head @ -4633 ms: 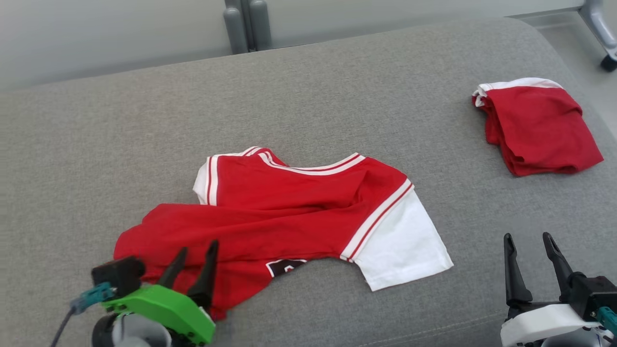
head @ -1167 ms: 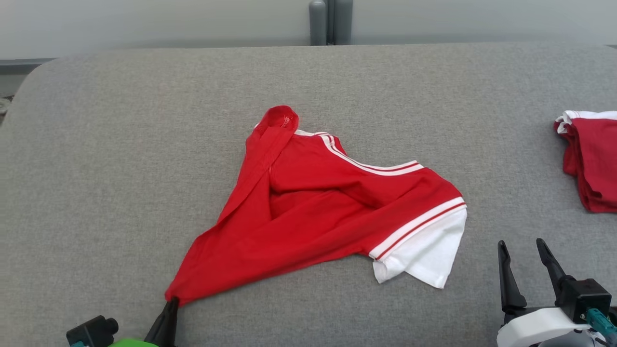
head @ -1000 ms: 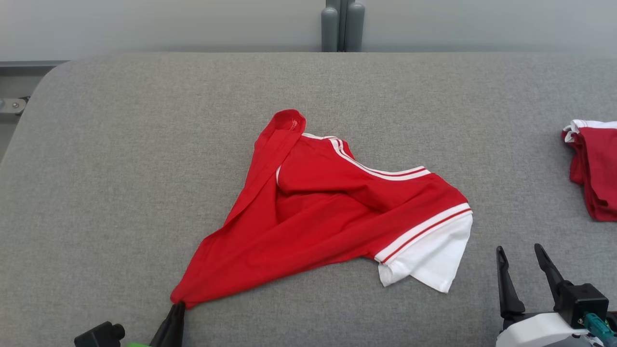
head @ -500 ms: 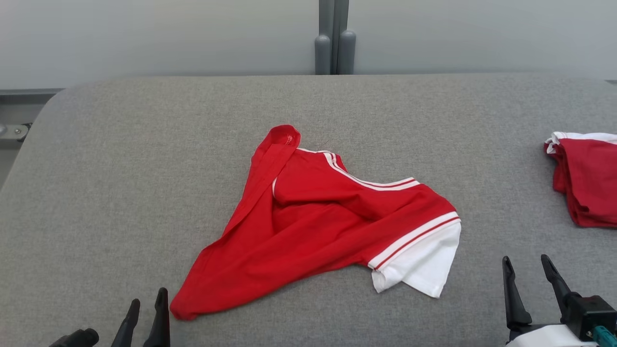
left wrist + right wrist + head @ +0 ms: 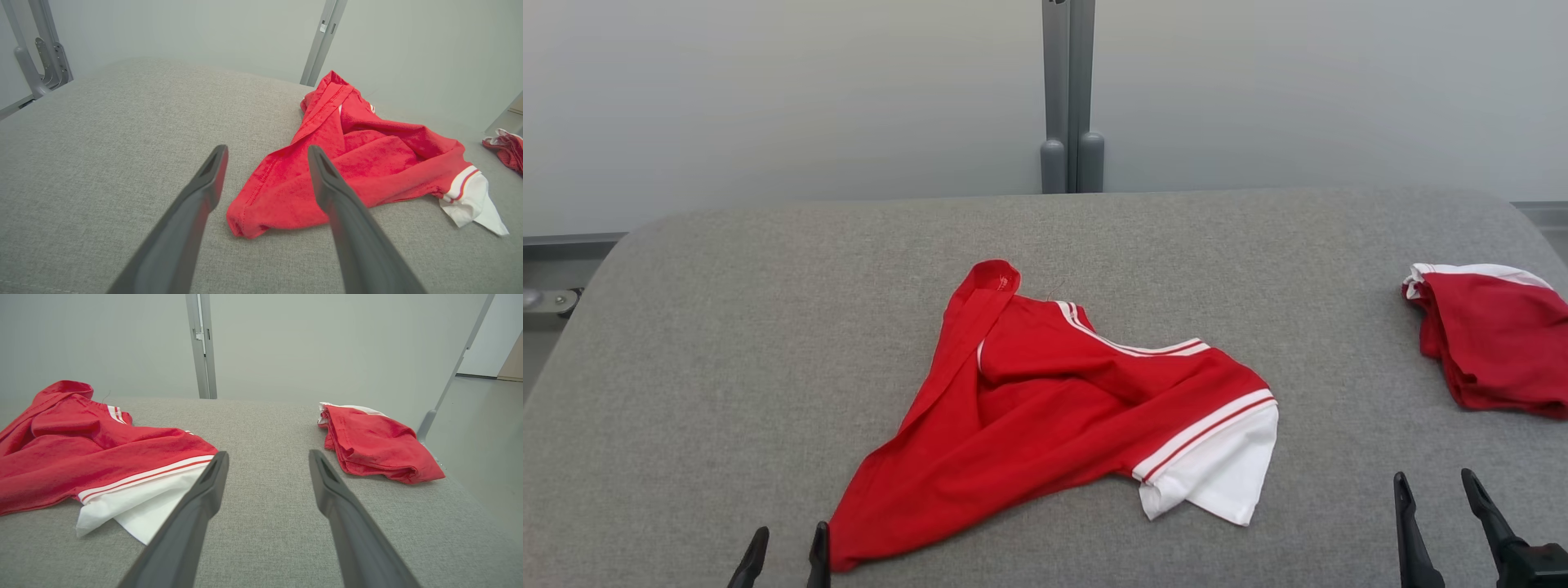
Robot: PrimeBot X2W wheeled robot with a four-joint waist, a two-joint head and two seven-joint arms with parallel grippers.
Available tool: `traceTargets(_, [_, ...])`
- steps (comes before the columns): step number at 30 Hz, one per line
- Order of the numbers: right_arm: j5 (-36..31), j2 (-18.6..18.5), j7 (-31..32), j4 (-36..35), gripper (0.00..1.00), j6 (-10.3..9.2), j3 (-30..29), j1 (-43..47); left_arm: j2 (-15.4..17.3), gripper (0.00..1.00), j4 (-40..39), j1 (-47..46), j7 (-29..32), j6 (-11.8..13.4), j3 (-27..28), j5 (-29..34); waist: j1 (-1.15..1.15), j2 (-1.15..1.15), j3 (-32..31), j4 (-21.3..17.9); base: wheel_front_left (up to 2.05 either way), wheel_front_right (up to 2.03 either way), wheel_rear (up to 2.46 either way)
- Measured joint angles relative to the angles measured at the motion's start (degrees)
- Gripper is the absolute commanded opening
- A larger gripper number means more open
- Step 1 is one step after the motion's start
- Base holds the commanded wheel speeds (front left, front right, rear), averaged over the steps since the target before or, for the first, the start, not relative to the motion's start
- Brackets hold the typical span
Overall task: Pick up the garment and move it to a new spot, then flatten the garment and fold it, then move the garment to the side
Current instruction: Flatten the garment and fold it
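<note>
Shirt (image 5: 1045, 408), hem corner just beside spread, empty left gripper (image 5: 792, 529), right gripper (image 5: 1433, 474) spread, apart, red, rumpled, white sleeve

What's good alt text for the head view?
A crumpled red and white shirt lies on a grey padded surface, with a folded red garment at the far right. The left gripper, jaws open, shows at the bottom edge by the shirt's near corner; the right gripper, also open, at lower right.
</note>
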Motion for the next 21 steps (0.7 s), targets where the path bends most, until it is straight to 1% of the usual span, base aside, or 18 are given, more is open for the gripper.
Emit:
traceTargets(4, [-1.0, 0.0, 0.0, 0.6, 1.0, 0.0, 0.1, 0.2, -0.6, 1.0, 1.4, -0.9, 0.0, -3.4, -0.6, 4.2, 0.0, 0.0, -1.0, 0.1, 0.0, 0.0, 0.0])
traceTargets(8, [-2.2, 0.0, 0.0, 2.3, 1.0, 0.0, 0.4, 0.0, -2.2, 1.0, 3.5, -1.5, 0.0, -5.0, -0.9, 6.2, 0.0, 0.0, -1.5, -0.6, 0.0, 0.0, 0.0])
traceTargets(15, [-2.9, 0.0, 0.0, 3.0, 1.0, 0.0, 0.9, -0.4, -3.7, 1.0, 5.1, -2.4, 0.0, -5.5, 0.5, 7.3, 0.0, 0.0, -1.7, -1.2, 0.0, 0.0, 0.0])
traceTargets(21, [-2.4, 0.0, 0.0, 3.6, 1.0, 0.0, 2.3, -1.4, -3.7, 1.0, 5.4, -3.6, 0.0, -5.5, -0.1, 7.5, 0.0, 0.0, -1.1, -1.6, 0.0, 0.0, 0.0])
